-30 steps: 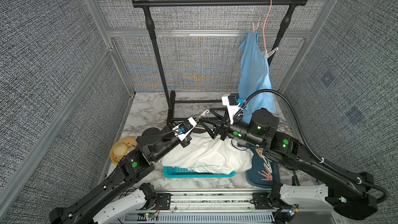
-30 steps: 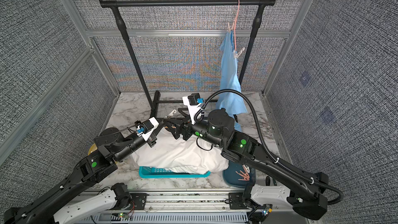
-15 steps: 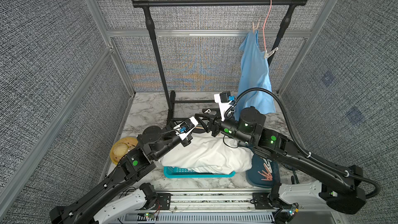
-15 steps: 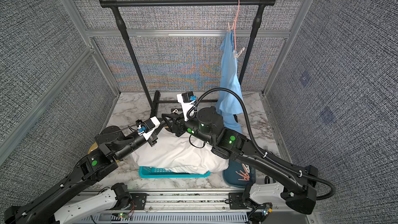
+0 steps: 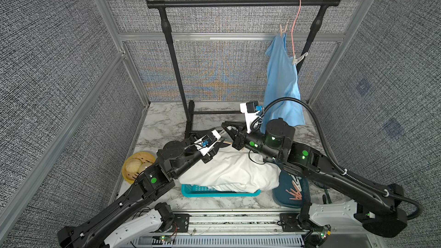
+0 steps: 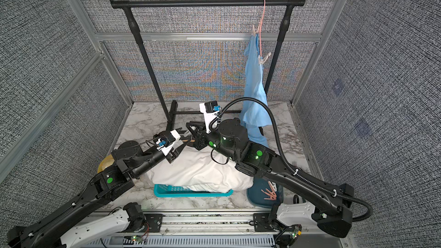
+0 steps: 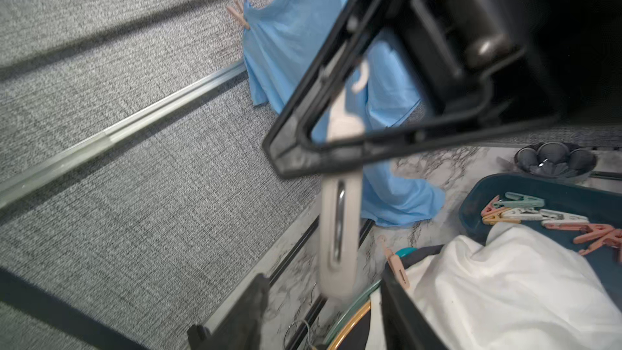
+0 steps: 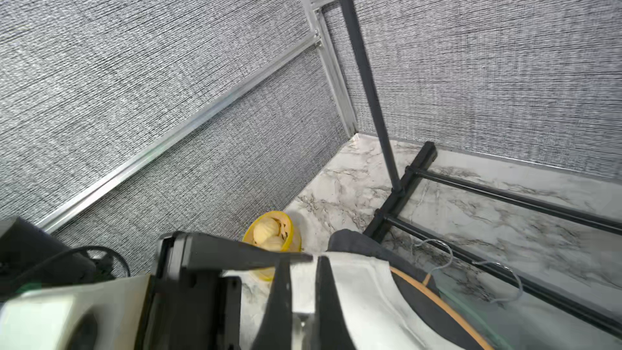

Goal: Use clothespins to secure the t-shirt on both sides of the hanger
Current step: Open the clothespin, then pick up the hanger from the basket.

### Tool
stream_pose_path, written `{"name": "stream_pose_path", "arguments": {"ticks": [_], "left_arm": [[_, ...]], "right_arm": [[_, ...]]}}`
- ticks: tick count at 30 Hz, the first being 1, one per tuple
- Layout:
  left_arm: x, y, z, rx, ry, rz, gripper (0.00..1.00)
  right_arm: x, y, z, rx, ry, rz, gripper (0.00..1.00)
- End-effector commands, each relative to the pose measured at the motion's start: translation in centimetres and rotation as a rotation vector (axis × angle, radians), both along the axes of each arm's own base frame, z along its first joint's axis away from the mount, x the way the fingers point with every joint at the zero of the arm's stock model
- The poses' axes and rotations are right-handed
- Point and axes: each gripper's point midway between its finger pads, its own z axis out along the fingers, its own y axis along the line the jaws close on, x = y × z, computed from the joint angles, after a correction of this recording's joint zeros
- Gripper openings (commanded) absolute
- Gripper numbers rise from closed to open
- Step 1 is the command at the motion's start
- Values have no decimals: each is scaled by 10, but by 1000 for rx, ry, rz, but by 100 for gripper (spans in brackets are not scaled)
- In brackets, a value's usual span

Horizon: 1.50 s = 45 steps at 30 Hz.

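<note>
Found both arms low over the marble table [image 5: 167, 120], meeting above a heap of white cloth [image 5: 229, 170] in a teal plastic basket [image 5: 202, 190]. Traced left arm from front-left base, forearm angled up and inward; noted left gripper [image 6: 182, 139] with jaws spread wide, gripping nothing. Traced right arm from front-right base, elbow bent, wrist pointing leftward; saw right gripper [image 8: 303, 260] pinched narrow on a beige plastic spring clothespin [image 7: 338, 230], standing between the left fingers [image 7: 242, 311], apart from both. Logged spare pastel clothespins [image 7: 538, 213] in a dark blue tray [image 7: 488, 190]; a salmon peg [image 5: 283, 28] and a pale peg [image 5: 298, 58] clamping a light blue t-shirt [image 5: 281, 79] to a pink wire hanger [image 5: 295, 20] on the black rail [image 5: 238, 3]
</note>
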Motion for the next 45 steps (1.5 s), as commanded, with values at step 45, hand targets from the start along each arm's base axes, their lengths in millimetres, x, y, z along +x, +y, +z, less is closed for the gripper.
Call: {"name": "stream_pose_path", "arguments": {"ticks": [45], "left_arm": [[83,155,-213,494,792,357,47]], "right_arm": [[26,-15,-120,-253,221,135,0]]}}
